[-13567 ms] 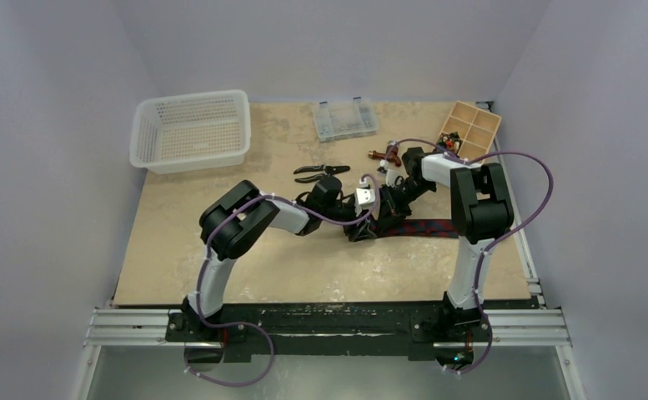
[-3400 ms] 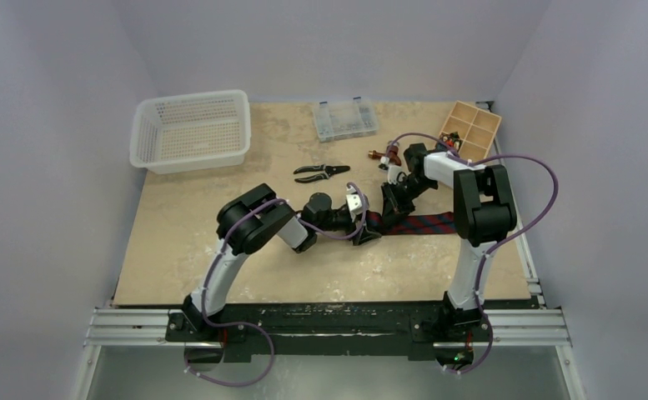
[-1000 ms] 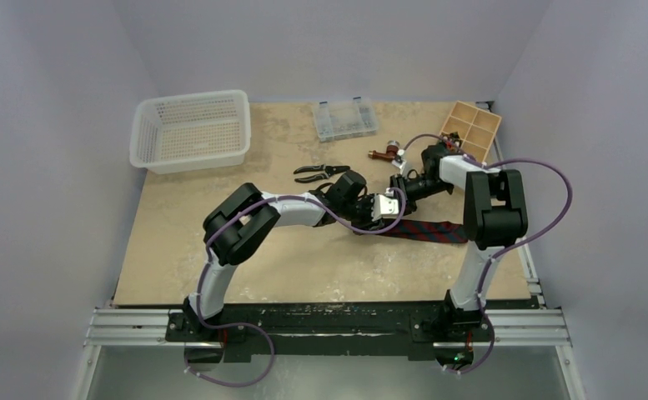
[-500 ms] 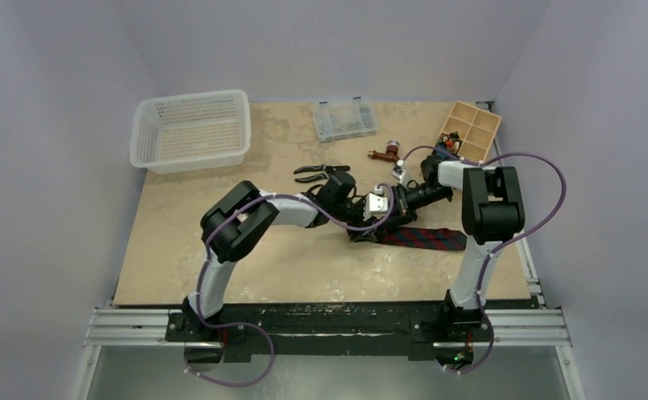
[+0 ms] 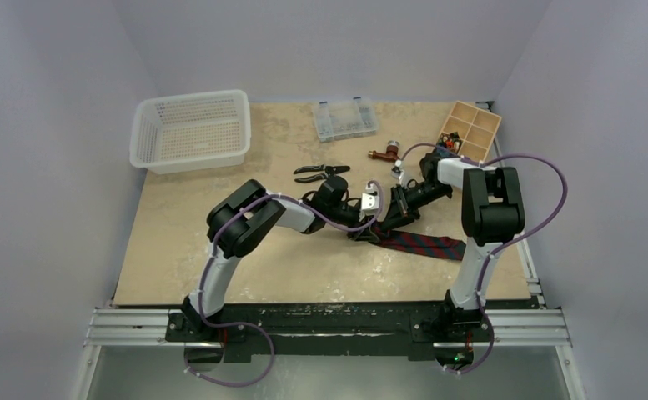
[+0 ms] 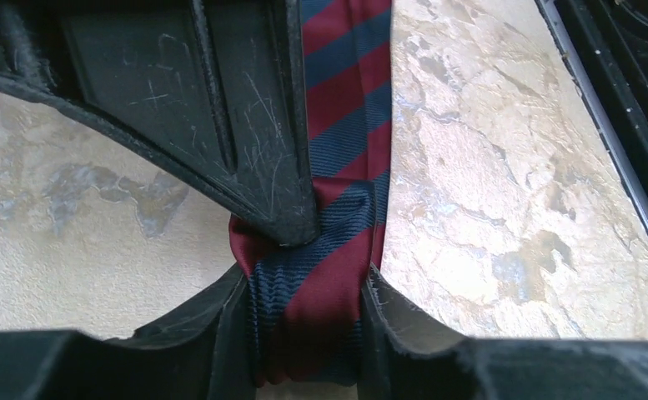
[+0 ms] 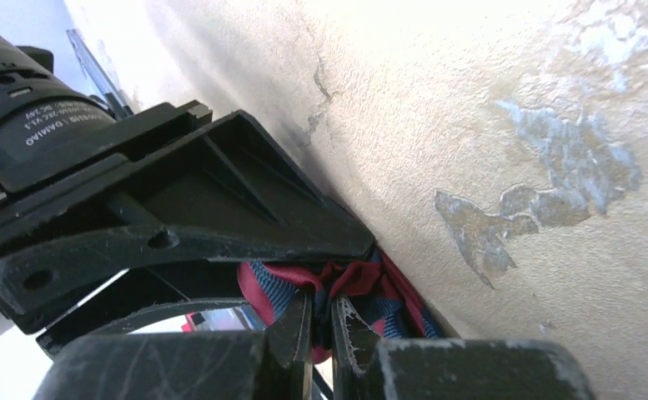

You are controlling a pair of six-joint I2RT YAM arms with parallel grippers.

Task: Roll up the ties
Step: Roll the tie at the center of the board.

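Note:
A navy and dark red striped tie (image 5: 422,243) lies as a flat strip right of centre, its left end wound into a small roll. In the left wrist view the roll (image 6: 308,308) sits squeezed between my left gripper's two fingers, so my left gripper (image 6: 305,287) is shut on it. The strip (image 6: 345,92) runs away past the right gripper's black finger (image 6: 253,158). My right gripper (image 7: 321,321) is shut on a fold of the roll (image 7: 370,292), facing the left gripper (image 7: 178,217). From above, both grippers (image 5: 367,223) (image 5: 389,222) meet at the roll.
Black-handled pliers (image 5: 320,172) lie just behind the left wrist. A white mesh basket (image 5: 191,129) stands at the back left, a clear parts box (image 5: 345,119) at the back centre, a wooden compartment box (image 5: 470,129) at the back right. A small brown item (image 5: 383,153) lies near the right arm.
Both grippers shifted slightly with the roll. The left gripper closed on the fabric. The flat strip still runs to the right, its free end now slightly closer to the near side.

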